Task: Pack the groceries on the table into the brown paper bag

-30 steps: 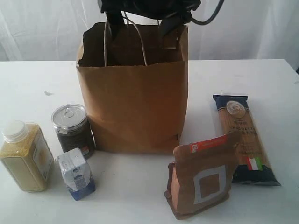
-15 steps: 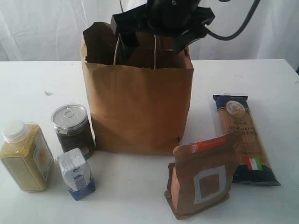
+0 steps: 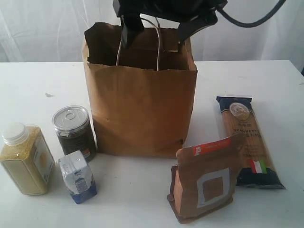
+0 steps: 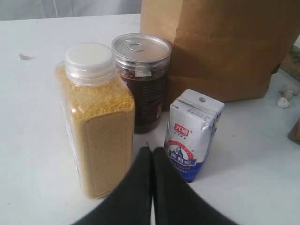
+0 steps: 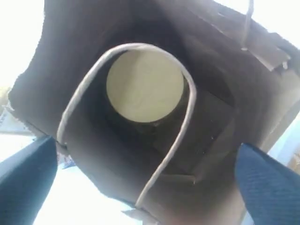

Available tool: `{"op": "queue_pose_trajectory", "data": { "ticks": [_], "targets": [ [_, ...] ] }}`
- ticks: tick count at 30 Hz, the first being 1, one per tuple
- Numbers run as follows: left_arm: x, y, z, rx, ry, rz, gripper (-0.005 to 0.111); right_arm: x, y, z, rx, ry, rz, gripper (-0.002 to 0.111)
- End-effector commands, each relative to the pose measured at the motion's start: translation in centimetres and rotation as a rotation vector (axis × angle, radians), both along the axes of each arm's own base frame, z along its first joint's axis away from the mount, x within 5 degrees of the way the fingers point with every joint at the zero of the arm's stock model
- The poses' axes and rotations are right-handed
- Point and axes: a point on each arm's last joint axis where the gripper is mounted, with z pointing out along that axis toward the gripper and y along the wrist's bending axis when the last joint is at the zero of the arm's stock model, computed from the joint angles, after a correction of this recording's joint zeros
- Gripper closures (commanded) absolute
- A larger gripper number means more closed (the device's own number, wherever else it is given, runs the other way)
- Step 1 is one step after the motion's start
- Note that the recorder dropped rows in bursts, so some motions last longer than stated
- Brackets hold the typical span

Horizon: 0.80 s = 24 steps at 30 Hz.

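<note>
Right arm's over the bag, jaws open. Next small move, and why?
Probably lift the right gripper clear of the brown paper bag: its jaws stand open and empty, the tan-lidded nut jar sits inside, and the brown pouch waits outside.

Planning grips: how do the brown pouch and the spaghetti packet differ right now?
The brown pouch stands upright; the spaghetti packet lies flat. The pouch is short and broad; the packet is long and narrow. The pouch bears a grey square frame; the packet a round seal and a flag mark. Both sit outside the paper bag.
</note>
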Motion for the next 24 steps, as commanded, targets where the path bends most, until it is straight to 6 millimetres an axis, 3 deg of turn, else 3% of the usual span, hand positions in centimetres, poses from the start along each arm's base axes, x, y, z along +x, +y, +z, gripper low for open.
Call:
{"op": "queue_pose_trajectory", "data": {
  "ticks": [1, 9, 21, 24],
  "targets": [
    [0.0, 0.0, -0.1, -0.004, 0.005, 0.002, 0.107, -0.8, 0.0, 0.5, 0.007, -0.012, 0.023, 0.014],
    [0.0, 0.0, -0.1, -0.004, 0.005, 0.002, 0.107, -2.9, -1.6, 0.3, -0.016, 0.004, 0.027, 0.014],
    [0.0, 0.0, -0.1, -0.004, 0.005, 0.002, 0.107, -7.6, -5.1, 1.0, 0.003, 0.004, 0.032, 0.014],
    [0.0, 0.0, -0.1, -0.004, 0.005, 0.002, 0.107, -8.9, -6.0, 1.0, 0.012, 0.006, 0.034, 0.023]
  ]
}}
